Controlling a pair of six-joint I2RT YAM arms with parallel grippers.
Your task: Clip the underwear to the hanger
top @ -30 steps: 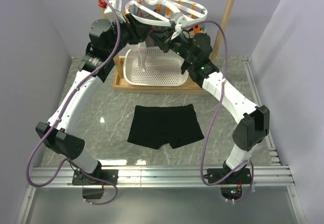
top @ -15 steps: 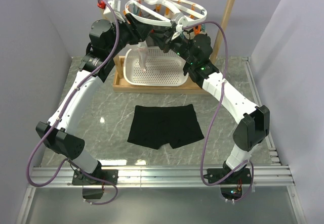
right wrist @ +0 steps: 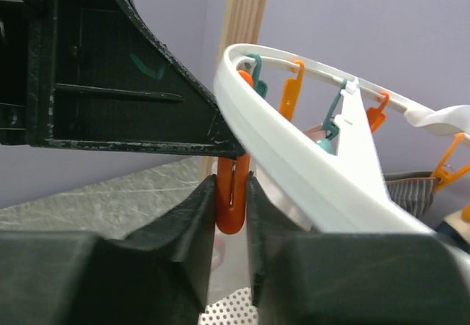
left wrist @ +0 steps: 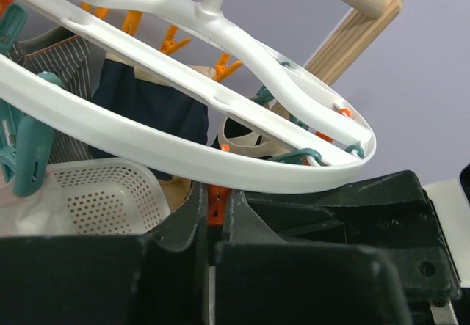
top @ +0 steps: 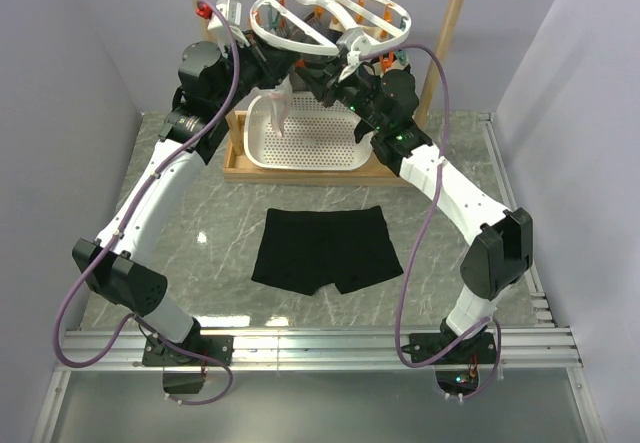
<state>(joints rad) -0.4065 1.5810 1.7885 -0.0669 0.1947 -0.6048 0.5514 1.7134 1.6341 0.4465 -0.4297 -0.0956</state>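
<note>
At the top of the wooden frame rack [top: 455,33]: we list the hanger [left wrist: 183,156], a round white plastic ring with curved inner bars and dangling orange and teal clips; both arms reach up to it.
Left gripper [left wrist: 213,218]: jaws closed tight, with an orange plastic clip [left wrist: 214,209] pinched between them just under the ring.
Right gripper [right wrist: 231,200]: jaws drawn in on the same orange plastic clip [right wrist: 231,189] that hangs from the rim.
Underwear [top: 327,250]: black boxer briefs of soft plain fabric, flat on the grey marbled table [top: 200,213], well apart from the hanger, with neither gripper on them.
Lie of the garment: waistband toward the rack, two short legs toward the arm bases; the long axis runs left to right.
Step in hand: we judge it to be clip handling at the hanger, ahead of any pick-up.
Next move: we reckon one arm must let go, descend and take the waistband edge, then lift it to a clip the other arm squeezes open.
</note>
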